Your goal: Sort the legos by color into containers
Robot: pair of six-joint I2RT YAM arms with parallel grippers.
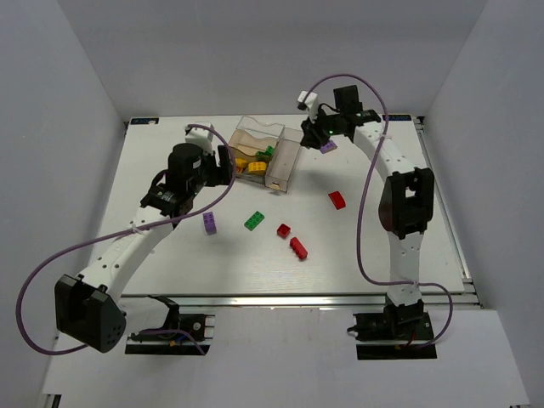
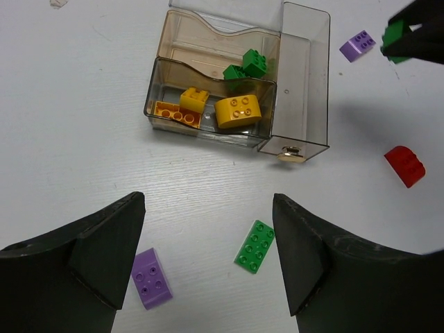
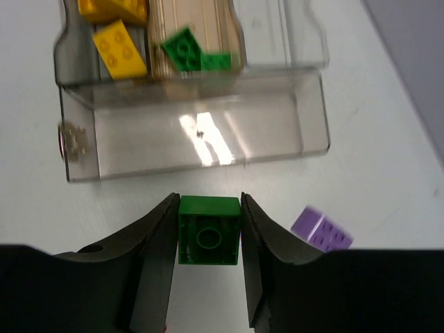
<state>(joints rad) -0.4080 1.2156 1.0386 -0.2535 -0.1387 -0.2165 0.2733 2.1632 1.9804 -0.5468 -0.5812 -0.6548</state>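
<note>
Obs: right end effector (image 3: 208,207) clenched on green brick (image 3: 208,239), just beside clear box (image 3: 194,139); purple brick (image 3: 320,231) lies near. Left end effector (image 2: 207,208) released, empty, above bench (image 2: 69,139). Yellow bricks (image 2: 237,111) sit in one box compartment.

Ahead of right gripper (image 3: 208,208): I face the clear brownish plastic box (image 3: 194,139), its long wall broadside and near.
Right flank: a light purple studded brick (image 3: 320,232) lies just beside one finger.
Right jaws: filled by a green square brick (image 3: 209,239).
Left gripper (image 2: 208,208): I see bare white table (image 2: 69,139) up to the box, with a flat green brick (image 2: 255,246) and a second purple brick (image 2: 150,277) lying between its fingers.
</note>
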